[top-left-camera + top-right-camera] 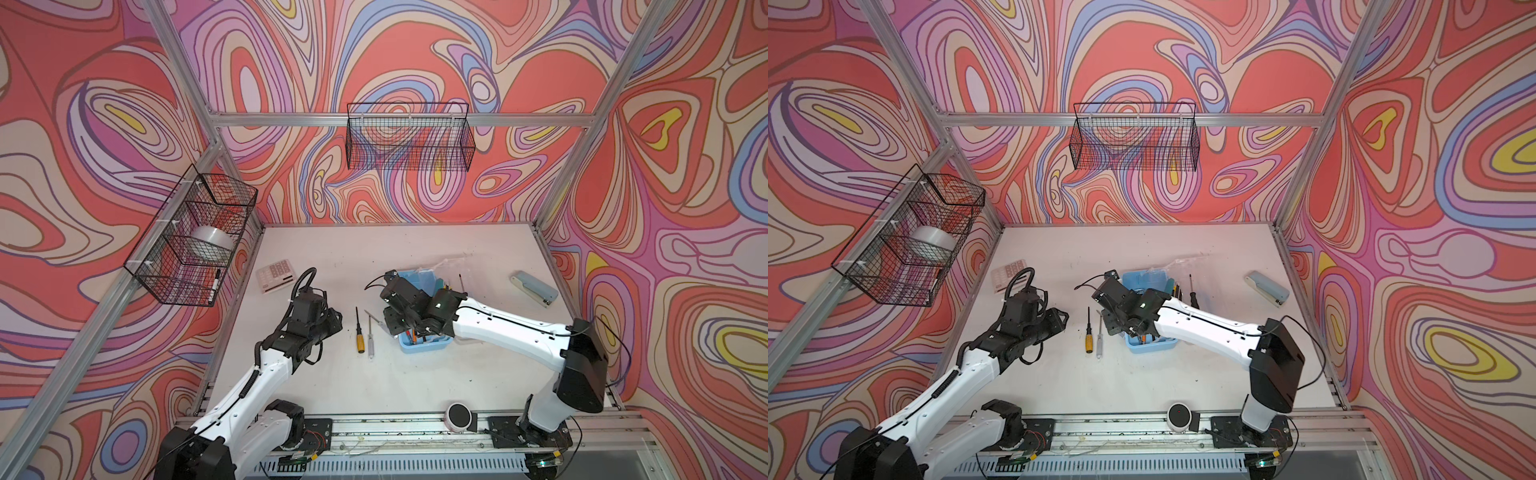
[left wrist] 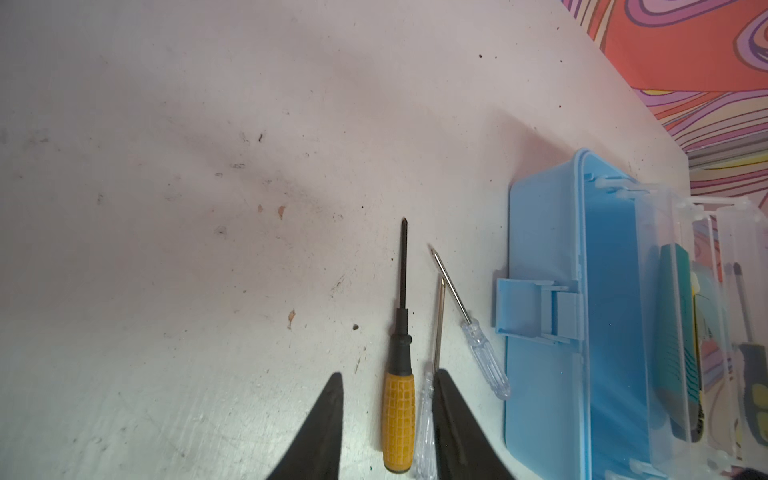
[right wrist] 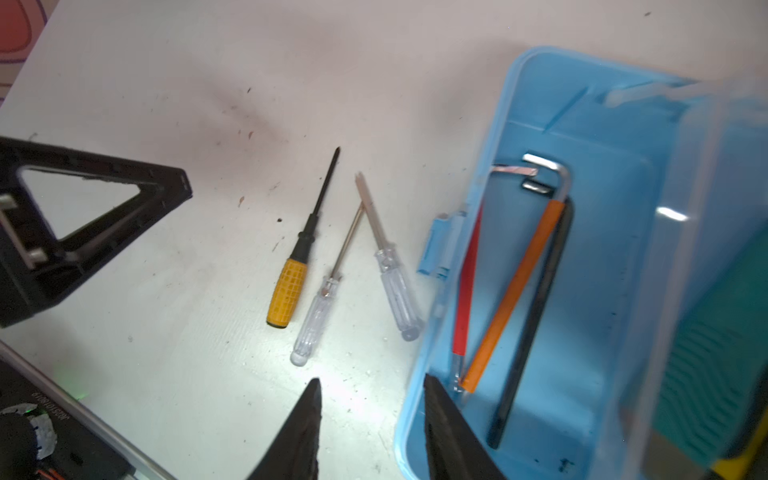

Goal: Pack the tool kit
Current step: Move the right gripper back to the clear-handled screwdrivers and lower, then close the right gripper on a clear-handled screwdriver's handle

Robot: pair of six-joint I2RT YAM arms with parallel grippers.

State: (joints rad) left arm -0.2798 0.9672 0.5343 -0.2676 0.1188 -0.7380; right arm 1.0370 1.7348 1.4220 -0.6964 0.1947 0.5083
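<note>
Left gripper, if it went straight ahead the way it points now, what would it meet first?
Probably the yellow-handled screwdriver: in the left wrist view its handle lies between the open fingers of the left gripper, with a clear-handled screwdriver right beside one finger. How far off it is remains unclear.

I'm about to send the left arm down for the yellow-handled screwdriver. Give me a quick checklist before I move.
1. left gripper empty, jaws open: ok.
2. yellow-handled screwdriver lined up between the jaws in the left wrist view: ok.
3. Target isolated: not ok. A clear-handled screwdriver lies right beside it, at one jaw.
4. case open, with room beside the hex keys: ok.
5. Drop path free: not ok. The right gripper, open and empty, hangs over the case rim.
6. Jaw height above the table: cannot tell.
</note>
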